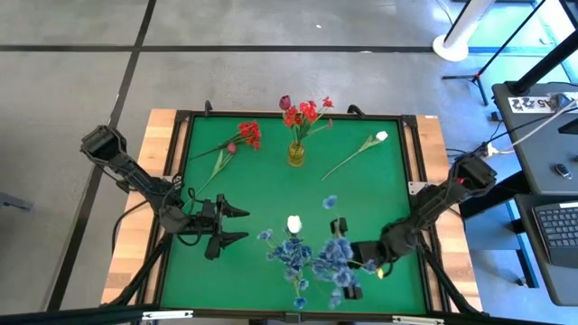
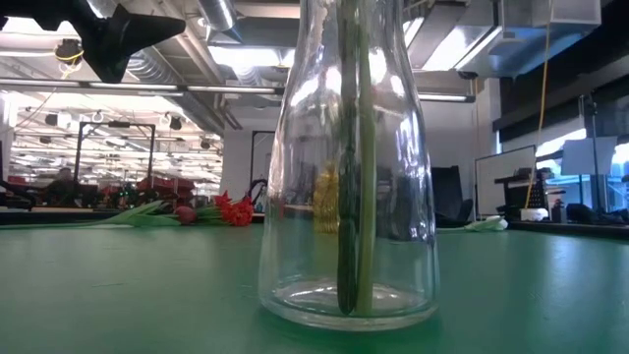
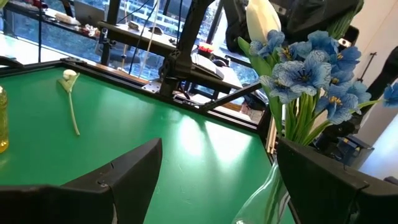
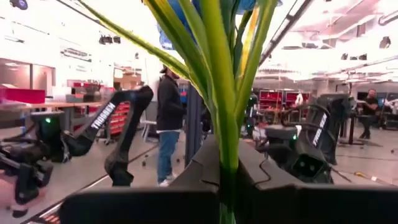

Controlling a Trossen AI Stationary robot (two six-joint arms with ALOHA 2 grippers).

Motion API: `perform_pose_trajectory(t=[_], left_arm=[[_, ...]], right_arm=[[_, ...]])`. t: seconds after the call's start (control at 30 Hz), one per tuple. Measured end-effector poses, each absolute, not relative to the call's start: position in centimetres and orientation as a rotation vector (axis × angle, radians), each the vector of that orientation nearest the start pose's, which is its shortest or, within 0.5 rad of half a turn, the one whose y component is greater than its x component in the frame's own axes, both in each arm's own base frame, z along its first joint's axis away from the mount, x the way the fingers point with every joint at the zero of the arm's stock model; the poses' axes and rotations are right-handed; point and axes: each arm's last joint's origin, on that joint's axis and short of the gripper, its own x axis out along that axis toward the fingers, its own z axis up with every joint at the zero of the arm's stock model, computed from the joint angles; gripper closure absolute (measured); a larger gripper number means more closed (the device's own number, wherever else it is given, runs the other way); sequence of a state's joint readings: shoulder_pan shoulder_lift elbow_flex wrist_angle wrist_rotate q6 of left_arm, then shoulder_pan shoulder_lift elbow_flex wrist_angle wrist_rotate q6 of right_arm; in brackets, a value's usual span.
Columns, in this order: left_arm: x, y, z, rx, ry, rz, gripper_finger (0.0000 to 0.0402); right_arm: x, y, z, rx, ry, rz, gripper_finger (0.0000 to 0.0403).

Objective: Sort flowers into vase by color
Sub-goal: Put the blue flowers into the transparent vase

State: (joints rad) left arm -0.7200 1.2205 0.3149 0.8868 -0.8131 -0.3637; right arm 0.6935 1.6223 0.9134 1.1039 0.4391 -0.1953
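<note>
A clear glass vase [image 2: 349, 197] stands near the table's front middle and holds blue flowers [image 1: 325, 257] and a white tulip [image 1: 293, 223]; stems reach its bottom. My right gripper [image 1: 348, 253] is at the bunch from the right, shut on green stems [image 4: 227, 143]. My left gripper [image 1: 240, 224] is open and empty, left of the vase, which shows ahead of it in the left wrist view [image 3: 267, 193]. A yellow vase [image 1: 296, 153] at the far middle holds red blooms and a dark maroon bud [image 1: 284, 102]. Red flowers [image 1: 246, 135] and a white flower [image 1: 375, 140] lie on the mat. My right gripper pinches the green stems [image 4: 227, 171] of another blue bunch between its two fingers [image 4: 199, 171]. The fingers come level from the table's right side and lie across the stems. The stems stand upright, and their lower ends are still outside the glass vase [image 2: 354, 285].
The green mat has a raised dark frame [image 1: 181, 181] around it. A single blue bloom [image 1: 330, 201] shows just beyond the bunch. The lying white flower also shows in the left wrist view [image 3: 69, 93]. People and another robot arm [image 4: 112, 137] show in the room behind.
</note>
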Motion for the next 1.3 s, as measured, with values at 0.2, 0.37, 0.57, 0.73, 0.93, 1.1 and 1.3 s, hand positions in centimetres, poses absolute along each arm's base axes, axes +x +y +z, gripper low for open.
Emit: perform_pose_trajectory(t=[0.2, 0.37, 0.57, 0.73, 0.93, 1.1, 1.3], left_arm=[[17.6, -12.6, 19.4, -0.350, -0.003, 0.095, 0.0090], [17.6, -12.6, 19.4, -0.348, -0.002, 0.095, 0.0090], [17.6, -12.6, 19.4, -0.339, 0.000, 0.103, 0.0090], [17.6, -12.6, 19.4, -0.338, -0.001, 0.103, 0.0090], [17.6, -12.6, 19.4, -0.338, -0.001, 0.103, 0.0090], [17.6, -12.6, 19.4, -0.338, -0.001, 0.104, 0.0090], [17.6, -12.6, 19.4, -0.338, -0.001, 0.104, 0.0090]], right_arm=[[28.5, 20.6, 28.0, 0.067, -0.354, 0.258, 0.0397], [29.0, 20.5, 27.2, 0.104, -0.305, 0.268, 0.0394], [29.2, 20.6, 26.6, 0.093, -0.235, 0.249, 0.0395], [29.3, 20.6, 26.1, 0.103, -0.187, 0.236, 0.0389], [29.3, 20.6, 25.9, 0.094, -0.165, 0.236, 0.0383], [29.3, 20.6, 25.8, 0.096, -0.162, 0.234, 0.0337], [29.3, 20.7, 25.6, 0.107, -0.135, 0.238, 0.0233]])
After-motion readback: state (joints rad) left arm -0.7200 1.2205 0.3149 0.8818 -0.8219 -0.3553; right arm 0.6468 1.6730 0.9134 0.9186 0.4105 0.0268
